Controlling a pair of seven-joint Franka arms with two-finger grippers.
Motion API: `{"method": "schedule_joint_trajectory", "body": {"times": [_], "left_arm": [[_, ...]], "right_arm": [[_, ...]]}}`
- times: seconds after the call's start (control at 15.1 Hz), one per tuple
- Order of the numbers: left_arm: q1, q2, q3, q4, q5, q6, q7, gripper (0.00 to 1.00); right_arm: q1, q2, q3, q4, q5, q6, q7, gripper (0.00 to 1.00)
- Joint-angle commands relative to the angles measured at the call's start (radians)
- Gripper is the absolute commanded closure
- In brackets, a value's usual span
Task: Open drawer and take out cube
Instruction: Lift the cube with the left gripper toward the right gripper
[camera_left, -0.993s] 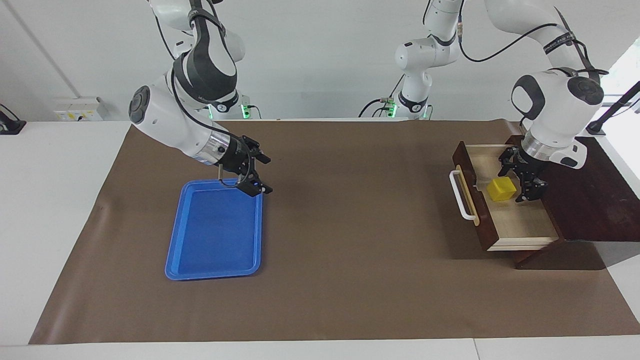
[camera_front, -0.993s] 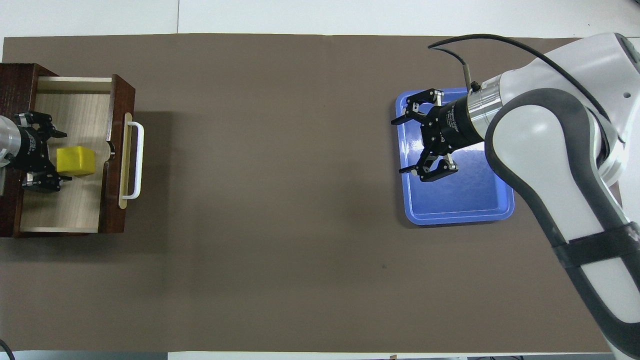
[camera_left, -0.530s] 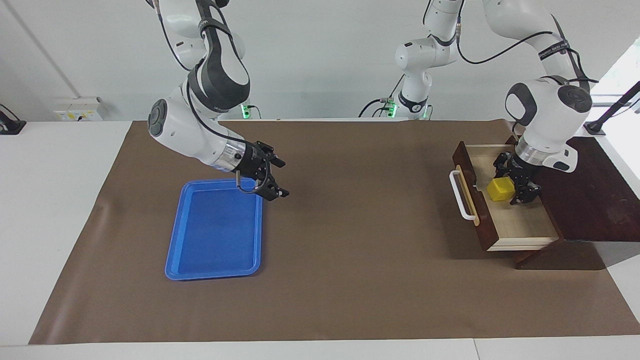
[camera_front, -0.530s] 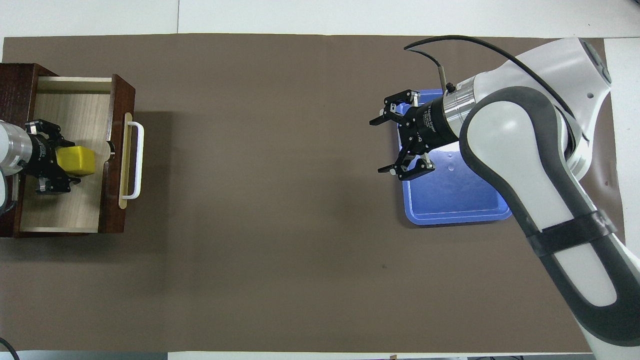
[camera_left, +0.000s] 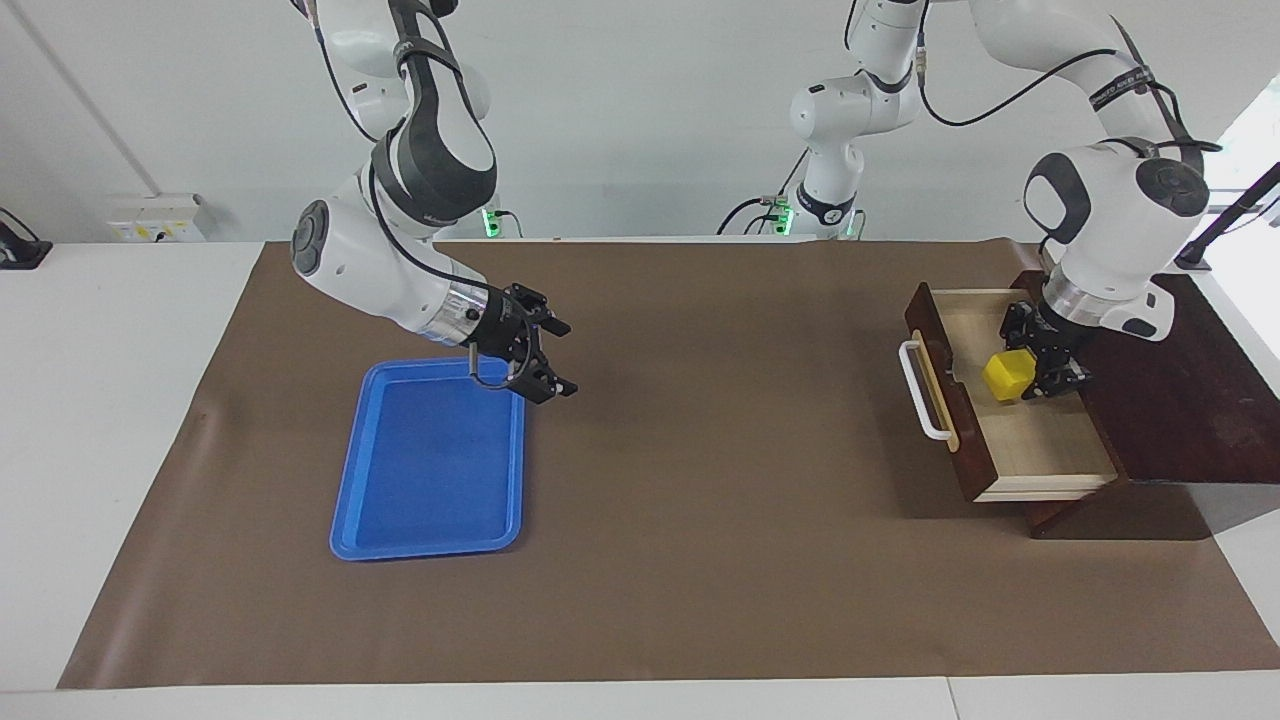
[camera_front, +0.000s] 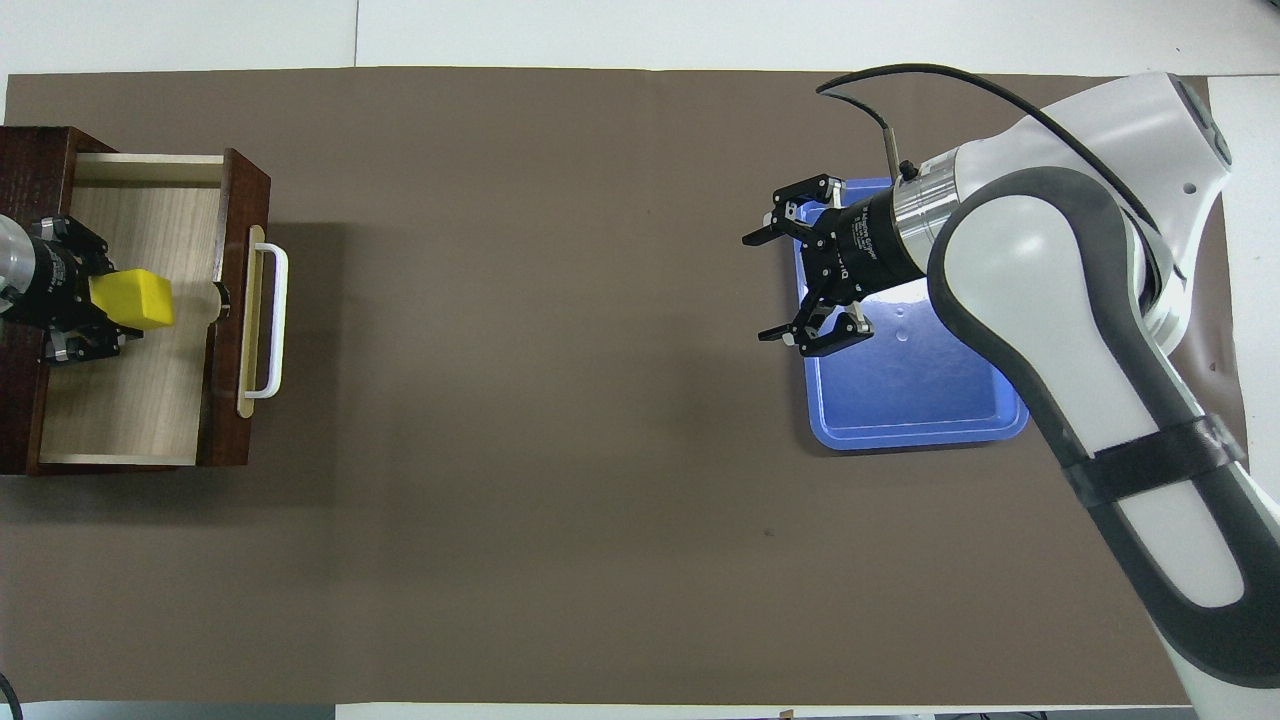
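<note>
The drawer (camera_left: 1040, 445) stands pulled open from its dark wooden box at the left arm's end of the table, its white bar handle (camera_left: 918, 392) facing the table's middle. It also shows in the overhead view (camera_front: 130, 400). My left gripper (camera_left: 1022, 375) reaches into the drawer and is shut on the yellow cube (camera_left: 1006, 374), which is tilted and held a little above the drawer floor. The overhead view shows the left gripper (camera_front: 100, 303) and the cube (camera_front: 135, 300) too. My right gripper (camera_left: 561, 360) is open and empty in the air over the blue tray's edge, as the overhead view (camera_front: 765, 288) also shows.
The flat blue tray (camera_left: 430, 470) lies on the brown mat at the right arm's end of the table, seen also in the overhead view (camera_front: 910, 400). The dark wooden box (camera_left: 1180, 400) stands at the mat's edge by the left arm.
My left gripper has shut on the yellow cube and raised it slightly off the drawer floor. My right gripper moved from over the tray to its edge toward the table's middle.
</note>
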Motion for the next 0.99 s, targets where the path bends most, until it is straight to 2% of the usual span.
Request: {"method": "schedule_joint_trajectory", "body": {"times": [0.0,0.26,0.4,0.6,0.93], "left_arm": [[-0.081,0.116,0.007,0.276,0.022,-0.245,-0.047,1.0],[-0.196,0.111,0.001,0.317,0.013,-0.31,-0.235,1.0],[-0.284,0.104,0.001,0.305,0.011,-0.284,-0.342,1.0],[-0.358,0.1,-0.002,0.285,0.0,-0.238,-0.519,1.0],[-0.493,0.039,-0.002,0.141,-0.012,-0.094,-0.644,1.0]], "right_arm": [[-0.028,0.011,0.003,0.016,0.027,-0.024,-0.019,0.0],[-0.031,0.012,-0.002,0.014,0.018,-0.035,-0.024,0.0],[-0.031,0.012,-0.004,0.006,0.012,-0.032,-0.037,0.0],[-0.025,0.012,-0.004,-0.001,0.012,-0.024,-0.048,0.0],[0.004,0.009,-0.004,-0.004,0.012,-0.016,-0.045,0.0]]}}
